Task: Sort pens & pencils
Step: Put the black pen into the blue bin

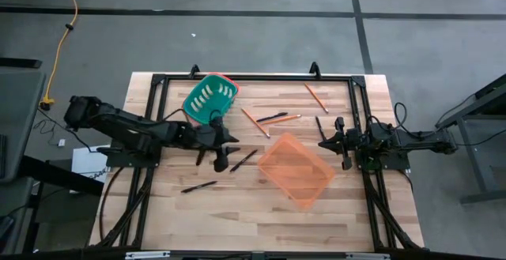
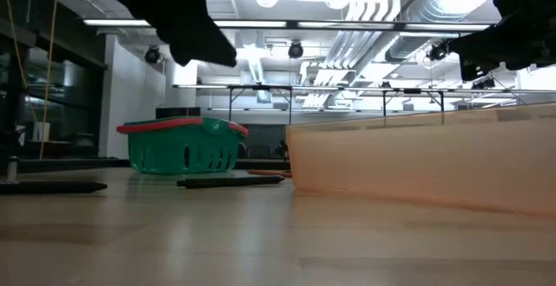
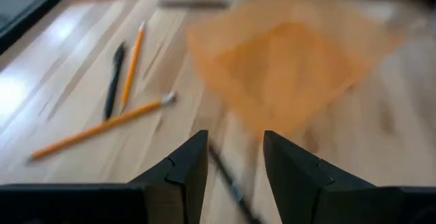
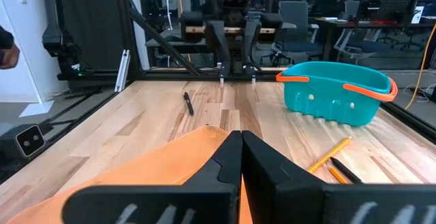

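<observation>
A wooden table [image 1: 237,212] holds an orange basket [image 1: 296,169] at its centre. Just left of the basket, the left claw [image 1: 229,151] hovers with fingers [image 3: 180,173] apart over a black pen [image 1: 244,160], holding nothing. Pencils [image 1: 281,120] lie beyond the basket. The right claw [image 1: 328,142], fingers together and empty, waits beside it.

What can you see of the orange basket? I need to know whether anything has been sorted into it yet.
The orange translucent plastic basket is a shallow rectangular tray with low walls, sitting flat on the wooden table, turned diagonally, right of centre. Nothing shows inside it. A black pen lies just off its left corner, under the left pincer, whose fingers are open. Nothing visibly touches it.
</observation>
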Controlling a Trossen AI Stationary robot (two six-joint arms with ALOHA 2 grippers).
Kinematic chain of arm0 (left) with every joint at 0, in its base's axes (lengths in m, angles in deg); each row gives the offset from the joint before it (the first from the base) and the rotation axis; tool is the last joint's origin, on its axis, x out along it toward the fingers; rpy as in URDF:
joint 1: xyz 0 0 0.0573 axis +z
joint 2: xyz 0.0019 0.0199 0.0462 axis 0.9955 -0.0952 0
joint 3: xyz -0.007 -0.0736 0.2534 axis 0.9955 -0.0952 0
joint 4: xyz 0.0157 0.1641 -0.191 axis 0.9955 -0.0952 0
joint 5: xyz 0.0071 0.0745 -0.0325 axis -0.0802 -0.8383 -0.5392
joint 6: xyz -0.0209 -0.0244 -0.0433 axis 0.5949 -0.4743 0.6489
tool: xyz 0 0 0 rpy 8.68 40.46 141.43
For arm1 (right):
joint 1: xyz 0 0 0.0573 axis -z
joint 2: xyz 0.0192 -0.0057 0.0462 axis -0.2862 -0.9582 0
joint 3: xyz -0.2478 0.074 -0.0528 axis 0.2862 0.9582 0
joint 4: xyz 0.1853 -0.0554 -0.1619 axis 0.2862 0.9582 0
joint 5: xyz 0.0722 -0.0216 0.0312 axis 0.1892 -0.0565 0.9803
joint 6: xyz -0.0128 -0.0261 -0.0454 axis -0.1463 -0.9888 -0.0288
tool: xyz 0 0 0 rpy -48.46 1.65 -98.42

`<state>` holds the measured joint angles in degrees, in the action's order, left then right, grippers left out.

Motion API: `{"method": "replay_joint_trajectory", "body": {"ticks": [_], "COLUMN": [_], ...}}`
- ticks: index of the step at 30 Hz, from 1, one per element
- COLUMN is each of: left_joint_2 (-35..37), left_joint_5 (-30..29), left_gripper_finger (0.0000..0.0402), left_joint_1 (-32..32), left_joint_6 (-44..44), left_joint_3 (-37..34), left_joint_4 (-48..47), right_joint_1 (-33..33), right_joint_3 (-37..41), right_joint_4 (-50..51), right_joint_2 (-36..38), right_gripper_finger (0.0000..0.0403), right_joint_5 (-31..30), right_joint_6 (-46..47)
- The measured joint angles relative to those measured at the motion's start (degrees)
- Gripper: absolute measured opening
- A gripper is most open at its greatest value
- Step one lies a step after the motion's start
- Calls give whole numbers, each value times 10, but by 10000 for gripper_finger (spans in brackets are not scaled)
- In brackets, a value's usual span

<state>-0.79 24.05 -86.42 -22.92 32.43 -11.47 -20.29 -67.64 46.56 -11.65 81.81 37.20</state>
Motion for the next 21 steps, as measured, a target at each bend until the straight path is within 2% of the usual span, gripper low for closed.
{"method": "replay_joint_trajectory", "body": {"ticks": [4,8,13,21], "left_joint_2": [-31,-54,-79,-139], "left_joint_5": [-46,-50,-6,50], "left_gripper_finger": [128,128,128,128], "left_joint_1": [-42,-88,-145,-234], "left_joint_6": [49,139,276,416], "left_joint_3": [54,104,138,141], "left_joint_4": [-131,-274,-426,-545], "right_joint_1": [0,0,0,0], "right_joint_3": [0,0,0,0], "right_joint_4": [0,0,0,0], "right_joint_2": [0,0,0,0], "right_gripper_finger": [0,0,0,0], "right_joint_5": [0,0,0,0], "right_joint_6": [0,0,0,0]}}
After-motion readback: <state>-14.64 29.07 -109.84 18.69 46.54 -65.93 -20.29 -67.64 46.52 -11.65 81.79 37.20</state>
